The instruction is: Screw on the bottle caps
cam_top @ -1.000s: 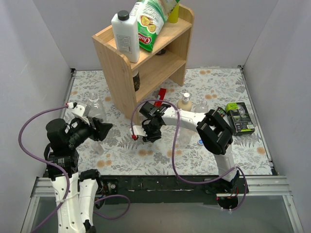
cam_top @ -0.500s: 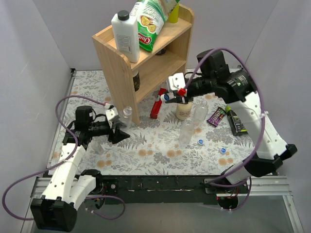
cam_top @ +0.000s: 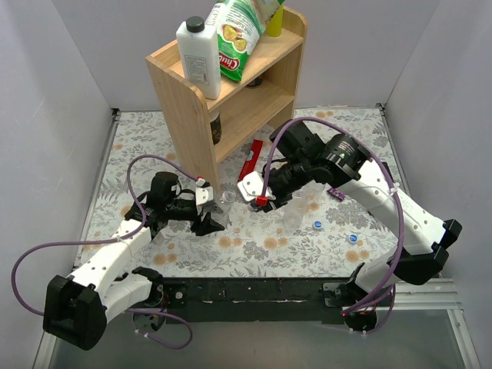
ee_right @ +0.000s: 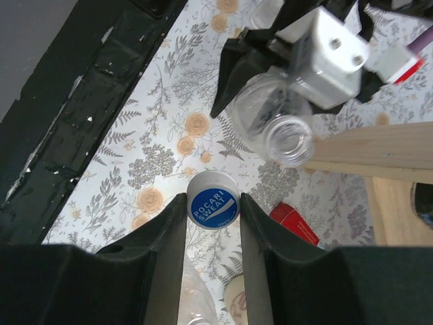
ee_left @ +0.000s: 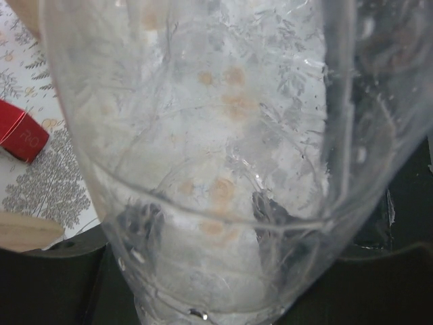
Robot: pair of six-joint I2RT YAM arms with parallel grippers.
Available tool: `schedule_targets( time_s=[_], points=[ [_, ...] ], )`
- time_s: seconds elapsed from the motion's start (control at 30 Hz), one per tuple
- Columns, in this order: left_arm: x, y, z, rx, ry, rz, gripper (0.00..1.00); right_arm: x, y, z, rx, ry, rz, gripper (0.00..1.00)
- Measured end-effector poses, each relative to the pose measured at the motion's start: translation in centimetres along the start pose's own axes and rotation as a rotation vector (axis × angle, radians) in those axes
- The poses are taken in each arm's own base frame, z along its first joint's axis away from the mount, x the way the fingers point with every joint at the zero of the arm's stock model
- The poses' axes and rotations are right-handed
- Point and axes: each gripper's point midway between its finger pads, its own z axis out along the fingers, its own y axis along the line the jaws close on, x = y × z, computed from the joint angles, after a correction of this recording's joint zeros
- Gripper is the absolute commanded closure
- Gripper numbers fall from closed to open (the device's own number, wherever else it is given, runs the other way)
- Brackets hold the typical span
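My left gripper (cam_top: 209, 217) is shut on a clear bottle (cam_top: 224, 200) and holds it tilted, with its open neck toward the right arm. In the left wrist view the bottle (ee_left: 216, 156) fills the frame, and the fingers (ee_left: 135, 223) show dimly through it. My right gripper (ee_right: 212, 233) is shut on a blue cap (ee_right: 212, 208) marked Pocari Sweat, a short way from the bottle's open mouth (ee_right: 289, 139). In the top view the right gripper (cam_top: 247, 194) is just right of that mouth. Two more clear bottles (cam_top: 294, 211) (cam_top: 314, 198) stand under the right arm. Two blue caps (cam_top: 317, 225) (cam_top: 353, 238) lie on the mat.
A wooden shelf (cam_top: 184, 108) stands at the back with a white jug (cam_top: 197, 58) and a snack bag (cam_top: 238, 34) on top. A red box (cam_top: 252, 157) lies by its foot. A purple packet (cam_top: 337, 192) lies at the right. The beige soap bottle (ee_right: 237, 301) shows below the right gripper.
The right arm has risen from beside the shelf to the bottle's mouth. The left arm has moved right with the bottle, away from the shelf's foot.
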Motion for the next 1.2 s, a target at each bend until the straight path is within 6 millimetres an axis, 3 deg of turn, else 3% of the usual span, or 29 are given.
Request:
schedule_targets(
  time_s=[0.37, 0.83, 1.2],
  points=[
    [-0.5, -1.6, 1.7, 0.068, 0.006, 0.093, 1.0, -2.3, -1.0, 1.2, 0.041, -0.019, -0.068, 0.92],
    [-1.1, -2.6, 1.5, 0.057, -0.023, 0.18, 1.0, -2.0, -1.5, 2.2, 0.067, 0.011, -0.086, 0.91],
    [-1.3, -2.3, 1.7, 0.043, -0.029, 0.181, 1.0, -2.3, -0.8, 2.8, 0.021, -0.002, -0.109, 0.91]
  ],
)
